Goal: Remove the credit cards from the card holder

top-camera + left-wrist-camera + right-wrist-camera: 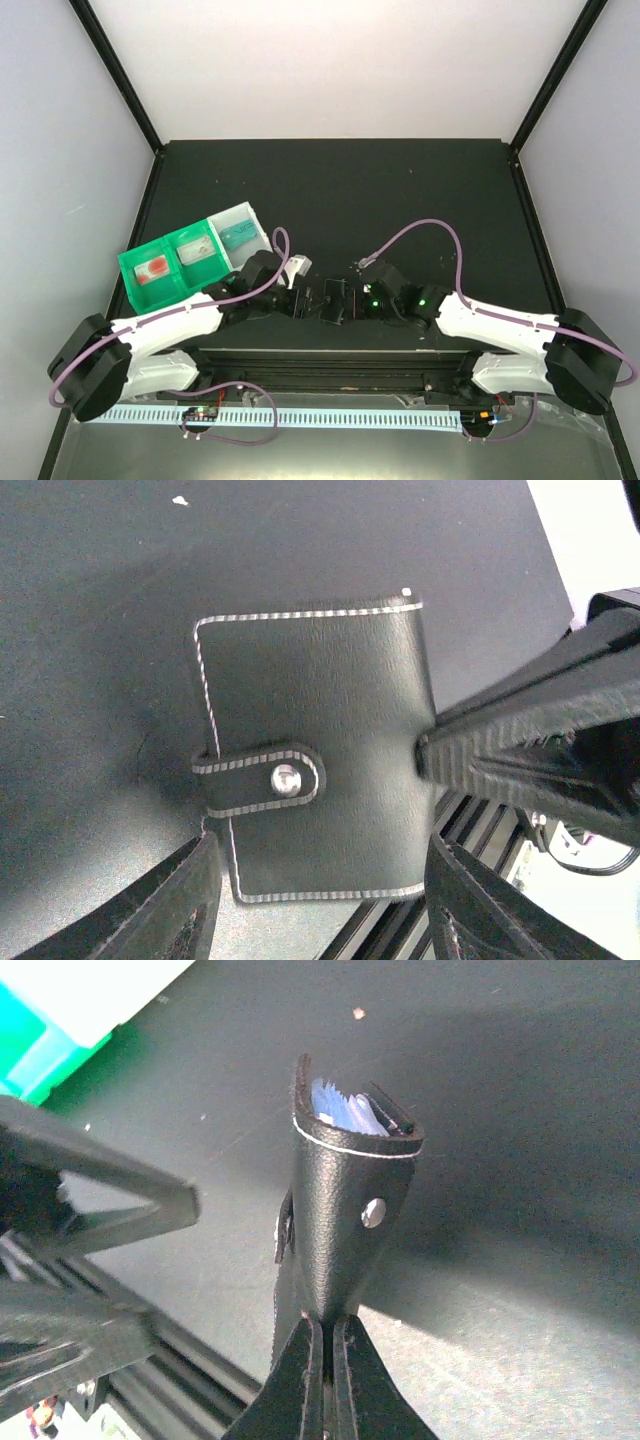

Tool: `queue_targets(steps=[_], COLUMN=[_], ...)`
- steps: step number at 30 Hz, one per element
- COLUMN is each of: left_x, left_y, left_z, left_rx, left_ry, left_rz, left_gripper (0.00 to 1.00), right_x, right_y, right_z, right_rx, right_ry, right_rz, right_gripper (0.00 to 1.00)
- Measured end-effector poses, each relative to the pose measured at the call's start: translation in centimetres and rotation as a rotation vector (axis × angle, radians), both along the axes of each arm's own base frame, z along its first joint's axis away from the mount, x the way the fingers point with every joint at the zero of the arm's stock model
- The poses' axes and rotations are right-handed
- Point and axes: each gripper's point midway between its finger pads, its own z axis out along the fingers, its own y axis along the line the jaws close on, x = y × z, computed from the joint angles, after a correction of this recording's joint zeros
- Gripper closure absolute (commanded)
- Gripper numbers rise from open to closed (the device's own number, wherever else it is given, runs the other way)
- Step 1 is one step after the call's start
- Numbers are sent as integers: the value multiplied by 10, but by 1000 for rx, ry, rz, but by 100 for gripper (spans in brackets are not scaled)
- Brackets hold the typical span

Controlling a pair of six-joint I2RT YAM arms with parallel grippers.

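one risk: right gripper (325, 1360) pinches card holder (340, 1230) by edge only, left gripper (325, 890) fingers apart either side; tug strap (258, 778) hard and you'll twist holder out.

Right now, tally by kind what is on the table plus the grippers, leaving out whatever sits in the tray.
card holder: 1
compartment tray: 1
grippers: 2 (left gripper open, right gripper shut on the card holder)
Total: 4
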Motion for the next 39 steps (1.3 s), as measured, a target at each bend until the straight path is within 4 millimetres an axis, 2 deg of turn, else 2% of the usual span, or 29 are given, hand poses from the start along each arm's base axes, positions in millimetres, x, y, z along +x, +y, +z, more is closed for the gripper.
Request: queue_targets(steps=[3, 7, 14, 20, 30, 39], left_x=[-2, -3, -5, -4, -7, -13], left_y=[-1, 0, 3, 4, 3, 4], left_z=[-6, -24, -49, -51, -50, -41], left_rx=[10, 54, 116, 135, 130, 104], left_ry=[13, 47, 96, 78, 85, 107], left_rz=[-16, -28, -37, -35, -46, -51], left_gripper=[41, 43, 58, 68, 98, 98], right_x=[-8, -17, -27, -27, -26, -17], right_y=[10, 21, 27, 27, 30, 30], right_z=[3, 5, -2, -5, -7, -17], right_rx=[2, 18, 18, 24, 37, -9], right_ry=[10, 17, 44, 36, 16, -43], right_rz=[56, 110, 153, 156, 165, 182], right_gripper=[99, 99, 99, 99, 99, 99])
